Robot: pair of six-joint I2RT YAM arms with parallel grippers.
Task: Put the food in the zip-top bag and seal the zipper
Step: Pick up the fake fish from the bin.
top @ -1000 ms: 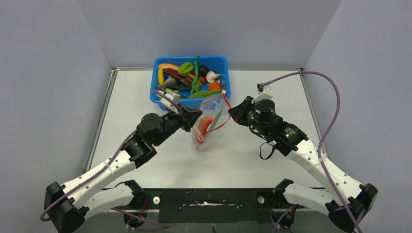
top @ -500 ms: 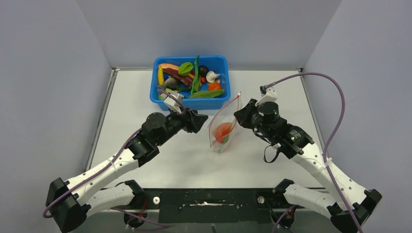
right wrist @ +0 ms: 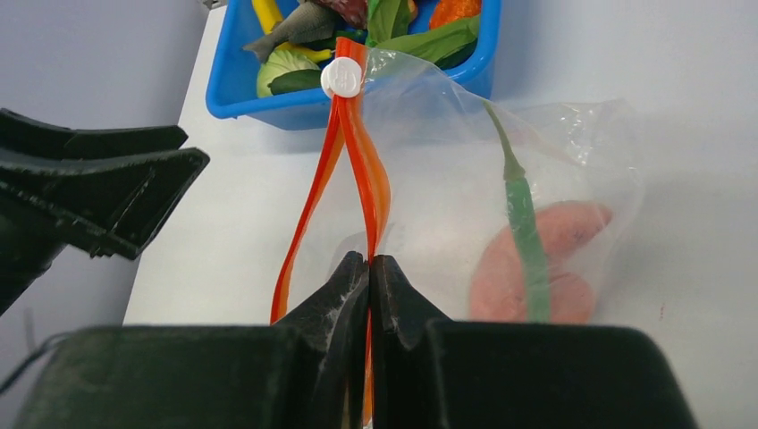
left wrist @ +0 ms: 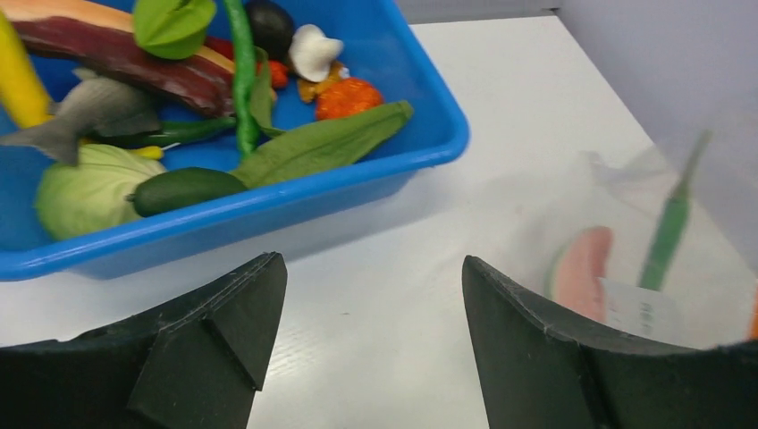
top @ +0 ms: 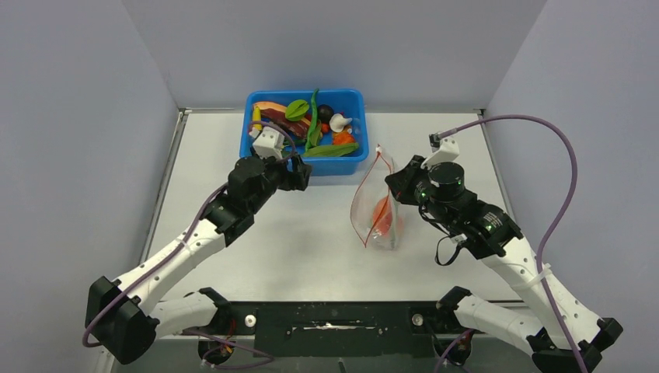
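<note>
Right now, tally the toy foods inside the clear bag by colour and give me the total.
Green: 1, the long pod
Orange-red: 1, the slice
Total: 2 visible inside the zip-top bag

Clear crinkly plastic bag; glossy blue plastic tub; matt white table.

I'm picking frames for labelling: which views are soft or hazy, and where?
Left wrist: the zip-top bag at right is hazy and unfocused, the blue tub sharp. Right wrist: the zipper is crisp. Top external: evenly lit, sharp.
</note>
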